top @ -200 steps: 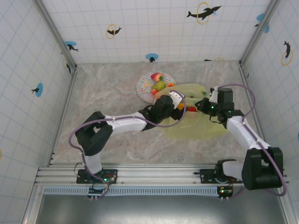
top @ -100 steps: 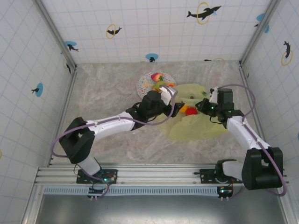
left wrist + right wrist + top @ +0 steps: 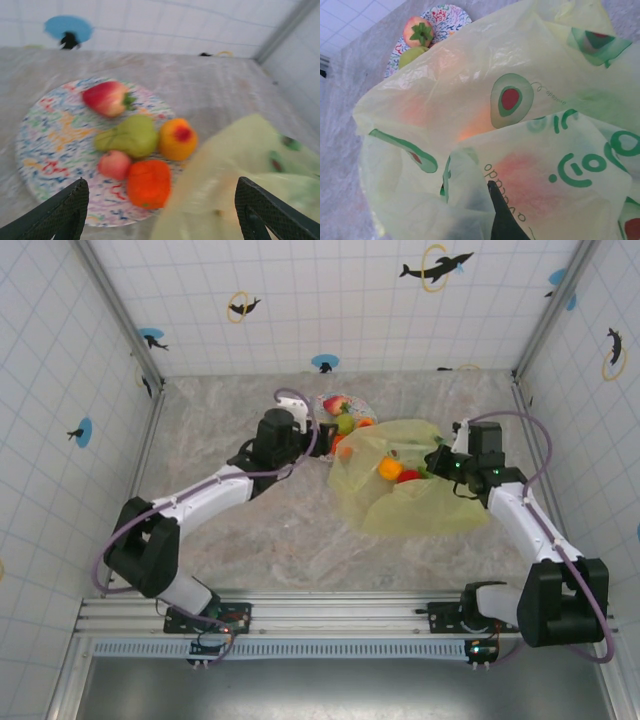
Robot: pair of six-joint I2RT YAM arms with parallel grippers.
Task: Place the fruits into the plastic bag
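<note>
Left gripper [image 3: 161, 197]: jaws spread wide with nothing between them, hovering at the near edge of the round white plate with multicolour squiggles [image 3: 45, 150]. My reading is that it is lined up for a pick, the gap set to clear one fruit.

Five toy fruits are clustered on the plate:
- a red strawberry-like fruit with a green leaf [image 3: 106, 98]
- a green pear [image 3: 127, 137]
- a yellow-orange peach with a red blush [image 3: 177, 139]
- a small pink round fruit [image 3: 114, 164]
- a blocky orange fruit [image 3: 148, 183], nearest the jaws

The last four touch one another. The red one lies just beside the pear.

The large crinkly translucent yellow-green plastic bag printed with avocado halves [image 3: 410, 505] lies on the grey marbled table [image 3: 230, 530], just right of the plate. Its edge reaches the plate's rim. Three fruits show through the film, close together: a round orange one [image 3: 390, 469], a red one [image 3: 409, 477] and a green one.

Right gripper [image 3: 440, 462]: closed, pinching the bag's film on the side away from the plate. The film drapes over a dark finger [image 3: 501, 215]. This probably holds the mouth raised and anchored so that dropped fruit goes in without the bag collapsing or sliding.

Progress, as judged: three in, five to go. The tight cluster may make a neighbouring fruit roll during the pick.
</note>
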